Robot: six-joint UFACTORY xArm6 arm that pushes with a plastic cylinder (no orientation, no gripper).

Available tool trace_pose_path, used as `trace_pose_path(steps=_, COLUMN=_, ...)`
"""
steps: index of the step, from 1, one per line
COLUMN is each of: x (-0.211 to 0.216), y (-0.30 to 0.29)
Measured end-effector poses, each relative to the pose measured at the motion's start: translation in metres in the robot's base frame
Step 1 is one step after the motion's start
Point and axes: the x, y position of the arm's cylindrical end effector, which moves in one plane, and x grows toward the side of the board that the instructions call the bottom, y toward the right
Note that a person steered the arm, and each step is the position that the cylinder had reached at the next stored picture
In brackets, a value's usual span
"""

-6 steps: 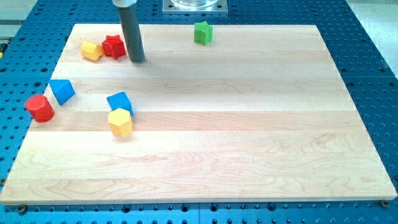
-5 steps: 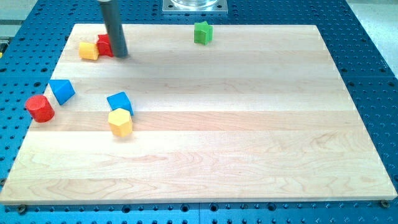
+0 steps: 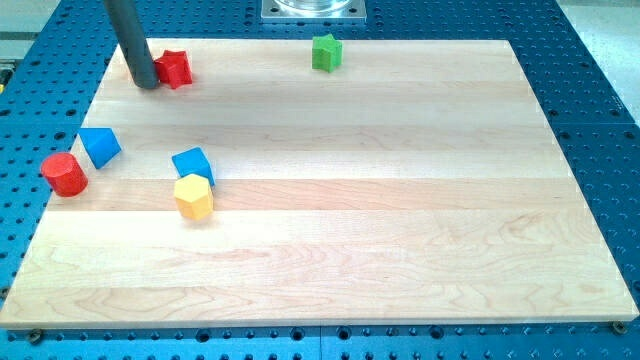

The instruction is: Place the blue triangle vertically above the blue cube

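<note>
The blue triangle point(image 3: 99, 146) lies at the view's left on the wooden board point(image 3: 400, 200). The blue cube point(image 3: 193, 164) lies to its right and slightly lower, apart from it. My tip point(image 3: 146, 84) stands near the board's top left corner, right beside the left side of a red star point(image 3: 177, 68). It is well above both blue blocks and touches neither.
A yellow hexagon block point(image 3: 193, 197) touches the blue cube's lower edge. A red cylinder point(image 3: 64, 173) sits left of and below the blue triangle. A green star point(image 3: 325, 52) lies at the top middle. The board rests on a blue perforated table point(image 3: 600, 120).
My rod has moved left past the red star, which shifted slightly. The yellow block seen to the star's left earlier no longer shows. The blue blocks have not moved.
</note>
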Motion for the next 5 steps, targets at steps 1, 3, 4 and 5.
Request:
trace_pose_path(steps=1, x=0.002, y=-0.002)
trace_pose_path(steps=3, x=0.029, y=0.067)
trace_pose_path(steps=4, x=0.000, y=0.044)
trace_pose_path(steps=5, x=0.030, y=0.100)
